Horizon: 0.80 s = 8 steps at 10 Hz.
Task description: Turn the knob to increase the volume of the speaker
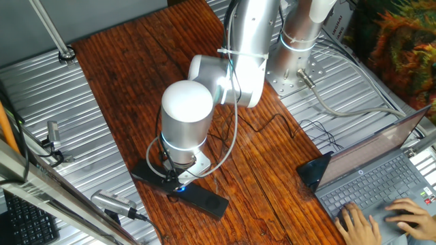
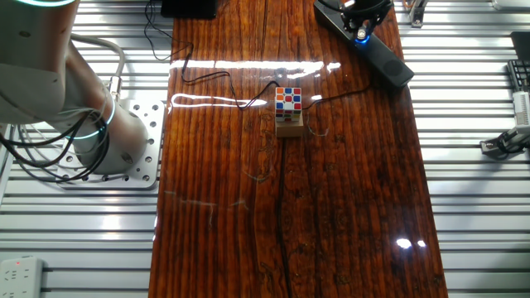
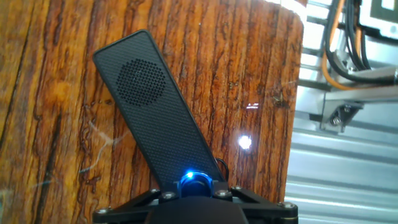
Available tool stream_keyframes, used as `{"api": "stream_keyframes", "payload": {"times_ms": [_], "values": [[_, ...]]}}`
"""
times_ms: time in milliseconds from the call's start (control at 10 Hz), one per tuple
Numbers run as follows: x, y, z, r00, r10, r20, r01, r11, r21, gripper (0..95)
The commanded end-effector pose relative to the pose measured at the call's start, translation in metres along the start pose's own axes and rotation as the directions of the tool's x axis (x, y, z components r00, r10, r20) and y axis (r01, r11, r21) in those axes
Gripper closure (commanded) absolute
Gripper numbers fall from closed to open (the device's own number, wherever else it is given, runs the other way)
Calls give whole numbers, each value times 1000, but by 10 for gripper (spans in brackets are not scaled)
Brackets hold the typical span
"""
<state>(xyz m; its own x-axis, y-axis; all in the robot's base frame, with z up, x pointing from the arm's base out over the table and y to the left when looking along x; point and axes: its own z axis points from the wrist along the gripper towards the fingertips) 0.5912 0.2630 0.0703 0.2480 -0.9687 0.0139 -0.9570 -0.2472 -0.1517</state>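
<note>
One arm reaches down over the wooden table [image 1: 136, 75], its gripper [image 1: 178, 178] sitting directly above the middle of the speaker [image 1: 204, 197], which lies at the lower centre of one fixed view, near the table's edge. The knob [image 1: 180, 188] shows there only as a small blue glow just under the wrist.

In the other fixed view the speaker [image 2: 385, 60] runs diagonally at the upper right of the frame, with the gripper [image 2: 361, 23] over it and the knob [image 2: 361, 36] glowing blue beneath.

In the hand view the speaker [image 3: 152, 106] stretches from the upper left down to the bottom centre, its round perforated grille near the far end. The knob [image 3: 195, 182] sits at the bottom edge, right at the gripper [image 3: 194, 202] body. The fingertips stand on either side of the knob, but I cannot tell whether they grip it.

A colour cube [image 2: 288, 100] rests on a small block mid-table, and hands type on a laptop [image 1: 371, 178] at the lower right.
</note>
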Motion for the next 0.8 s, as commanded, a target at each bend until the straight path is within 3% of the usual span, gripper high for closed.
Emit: {"api": "stream_keyframes", "payload": {"times_ms": [100,800], "values": [[0,0,0,1000,-31,0,31,1000,0,950],[0,0,0,991,-133,8,133,991,2,950]]}}
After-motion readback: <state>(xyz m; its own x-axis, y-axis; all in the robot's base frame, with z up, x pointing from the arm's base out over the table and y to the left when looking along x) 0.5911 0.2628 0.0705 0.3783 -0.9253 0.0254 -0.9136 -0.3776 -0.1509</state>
